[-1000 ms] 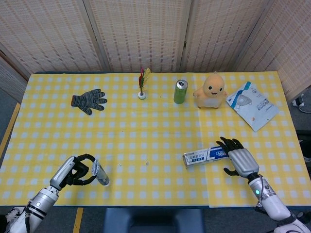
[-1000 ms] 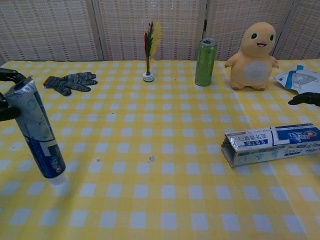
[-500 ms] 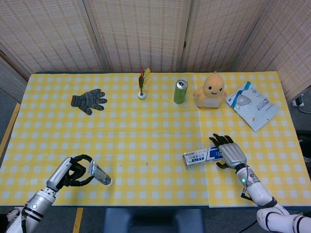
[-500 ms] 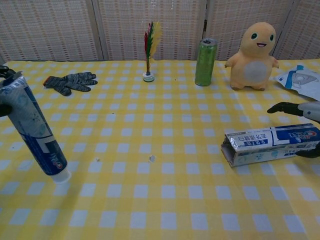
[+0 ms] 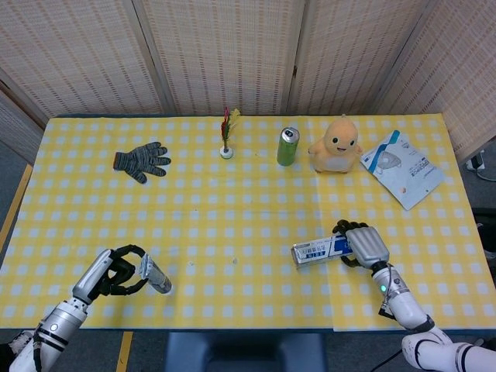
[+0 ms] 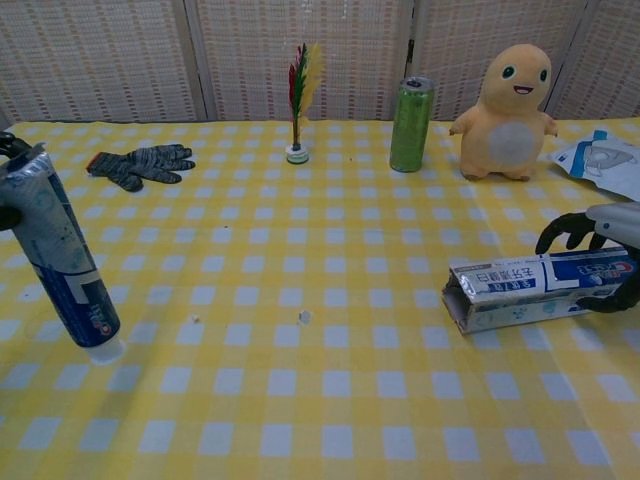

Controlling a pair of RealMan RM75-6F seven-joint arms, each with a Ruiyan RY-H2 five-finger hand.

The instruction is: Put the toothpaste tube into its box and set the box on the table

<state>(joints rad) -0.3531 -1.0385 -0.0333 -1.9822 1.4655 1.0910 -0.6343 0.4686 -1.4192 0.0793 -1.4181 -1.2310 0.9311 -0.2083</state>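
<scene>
Left hand is seen at the near left corner of the yellow checked table, its fingers curled around the crimped end of the toothpaste tube; the tube is held tilted, cap downward, just above or touching the cloth, which cannot be told. Further back on the left a grey knit glove is laid flat. At the far middle a feathered shuttlecock is stood upright, with a green can beside it and a yellow plush toy to the right of that. Near the right edge the toothpaste box is lying on the table with its open end toward the centre, and the right hand is closed over its far end. A blue-and-white packet is placed at the far right.
</scene>
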